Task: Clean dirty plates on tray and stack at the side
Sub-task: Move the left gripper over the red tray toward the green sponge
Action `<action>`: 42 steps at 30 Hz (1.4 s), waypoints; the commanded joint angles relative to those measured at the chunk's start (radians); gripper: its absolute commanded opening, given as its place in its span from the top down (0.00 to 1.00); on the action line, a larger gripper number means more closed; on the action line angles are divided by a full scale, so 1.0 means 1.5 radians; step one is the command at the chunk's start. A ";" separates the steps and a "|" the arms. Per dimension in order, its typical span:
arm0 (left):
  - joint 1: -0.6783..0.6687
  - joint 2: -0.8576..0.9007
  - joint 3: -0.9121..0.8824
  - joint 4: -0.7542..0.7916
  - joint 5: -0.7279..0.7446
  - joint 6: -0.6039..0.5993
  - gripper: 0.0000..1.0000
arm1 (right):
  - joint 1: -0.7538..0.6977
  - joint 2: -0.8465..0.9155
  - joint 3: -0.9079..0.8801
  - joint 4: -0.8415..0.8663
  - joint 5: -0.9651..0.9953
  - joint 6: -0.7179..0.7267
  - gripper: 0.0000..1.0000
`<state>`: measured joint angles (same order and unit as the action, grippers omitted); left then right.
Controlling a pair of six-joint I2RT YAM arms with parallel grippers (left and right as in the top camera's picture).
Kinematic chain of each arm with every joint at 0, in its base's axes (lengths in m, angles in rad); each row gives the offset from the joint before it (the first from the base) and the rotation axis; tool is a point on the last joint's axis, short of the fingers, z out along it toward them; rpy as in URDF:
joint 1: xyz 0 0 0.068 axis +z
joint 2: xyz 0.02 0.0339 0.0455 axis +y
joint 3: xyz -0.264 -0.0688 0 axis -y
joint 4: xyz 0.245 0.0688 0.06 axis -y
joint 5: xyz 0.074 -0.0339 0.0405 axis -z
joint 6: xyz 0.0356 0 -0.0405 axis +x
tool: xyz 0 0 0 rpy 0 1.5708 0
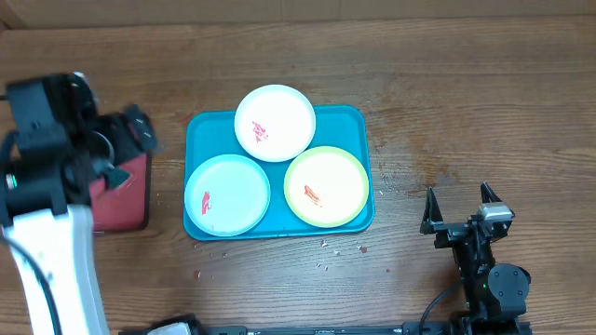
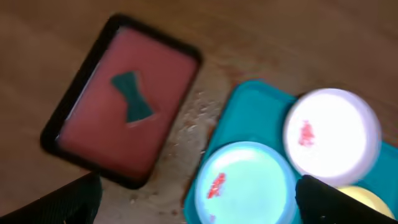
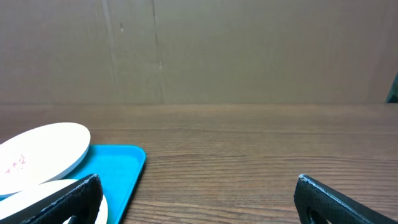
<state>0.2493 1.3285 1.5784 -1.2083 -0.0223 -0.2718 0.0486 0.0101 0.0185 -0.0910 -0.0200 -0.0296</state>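
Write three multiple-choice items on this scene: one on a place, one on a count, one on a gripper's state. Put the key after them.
1. Which plate lies nearest the red tray? A white; B pale blue; C yellow-green.
2. How many plates are on the teal tray? A two; B three; C four.
3. The right gripper is: A open and empty; B shut on a plate; C shut on the tray's rim.

Key:
1 B: the pale blue plate fills the teal tray's end beside the red tray.
2 B: the white plate, pale blue plate and yellow-green plate all lie on it.
3 A: its fingers stand apart with nothing between them, clear of the teal tray.
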 commanded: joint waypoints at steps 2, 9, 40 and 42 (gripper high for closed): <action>0.081 0.109 0.011 -0.018 -0.027 -0.032 0.00 | 0.003 -0.005 -0.007 0.004 0.001 0.002 0.00; 0.158 0.285 0.010 0.018 -0.012 -0.079 0.00 | 0.003 -0.005 -0.007 0.004 0.001 0.002 0.00; 0.204 0.580 0.009 0.137 0.102 -0.043 0.95 | 0.003 -0.005 -0.007 0.004 0.001 0.002 0.00; 0.204 0.580 0.009 0.133 0.102 -0.043 0.96 | 0.003 -0.005 -0.007 0.005 0.001 0.002 0.00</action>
<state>0.5579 2.1651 1.5803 -1.0023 0.1211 -0.3374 0.0483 0.0101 0.0185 -0.0902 -0.0193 -0.0296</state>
